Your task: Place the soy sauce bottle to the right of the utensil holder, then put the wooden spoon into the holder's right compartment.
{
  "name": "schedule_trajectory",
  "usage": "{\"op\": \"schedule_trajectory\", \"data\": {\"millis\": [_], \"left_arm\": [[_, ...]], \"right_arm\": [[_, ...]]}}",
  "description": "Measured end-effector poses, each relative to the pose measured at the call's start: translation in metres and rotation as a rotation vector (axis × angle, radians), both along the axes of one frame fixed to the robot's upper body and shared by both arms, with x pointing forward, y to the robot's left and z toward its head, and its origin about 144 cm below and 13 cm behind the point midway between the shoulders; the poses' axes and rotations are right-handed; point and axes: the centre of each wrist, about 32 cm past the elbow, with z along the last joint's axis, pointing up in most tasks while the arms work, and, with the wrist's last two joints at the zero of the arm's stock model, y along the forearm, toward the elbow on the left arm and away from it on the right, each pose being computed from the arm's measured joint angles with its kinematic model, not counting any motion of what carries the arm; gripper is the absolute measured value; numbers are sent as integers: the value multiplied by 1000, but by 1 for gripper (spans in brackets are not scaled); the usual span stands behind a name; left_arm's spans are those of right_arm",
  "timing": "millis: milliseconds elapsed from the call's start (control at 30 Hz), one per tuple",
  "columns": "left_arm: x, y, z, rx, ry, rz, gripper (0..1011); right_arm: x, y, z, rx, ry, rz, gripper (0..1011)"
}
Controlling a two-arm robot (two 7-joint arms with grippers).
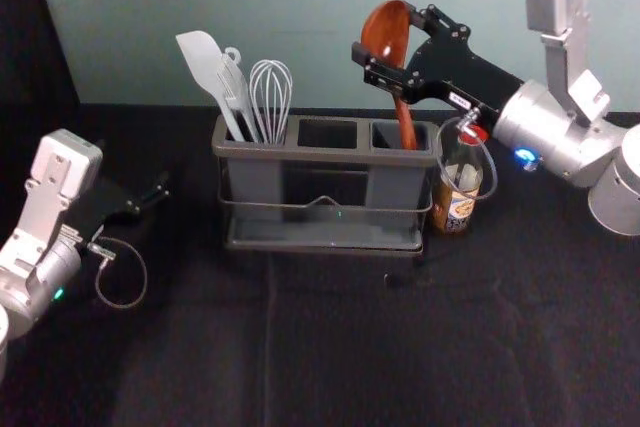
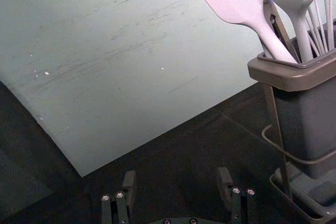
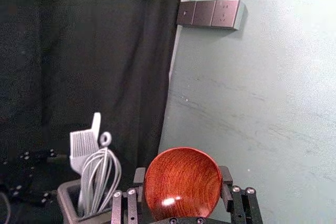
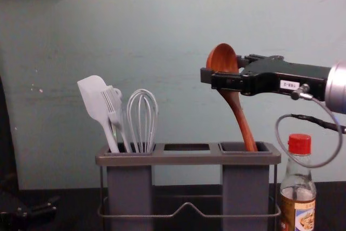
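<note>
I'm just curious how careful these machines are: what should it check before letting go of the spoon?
- Bottle upright, right of the holder: ok
- Right gripper has the spoon by its bowl: ok
- Handle inside the right compartment: ok
- Handle touching the bottom: cannot tell, the wall hides its end
- Spoon standing straight: not ok, it leans
- Left gripper apart from the holder: ok

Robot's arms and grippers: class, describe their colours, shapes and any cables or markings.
Silvery right arm and left arm, cylindrical, each with a thin grey looped cable; blue light on the right, green light on the left. Black, two-fingered right gripper and left gripper; the right bears a white label.
</note>
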Motion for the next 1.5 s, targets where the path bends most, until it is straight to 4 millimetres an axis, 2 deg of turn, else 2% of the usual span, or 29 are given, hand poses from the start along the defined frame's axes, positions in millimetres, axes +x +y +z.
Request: {"op": "schedule_trajectory", "data": {"millis": [333,600,1100,1500], "left_arm": [[0,0,0,0,0,0,1005],[0,0,0,0,0,0,1005],[0,0,0,0,0,0,1005],[0,0,0,0,0,0,1005]], "right_arm": [[-17,-15,0,-15,37,10,840],[-22,-21,-2,-32,58,11,840],[-22,-22,-14,-35,86,0,841],[-24,-14,-26,-46,78,-3,841]]}}
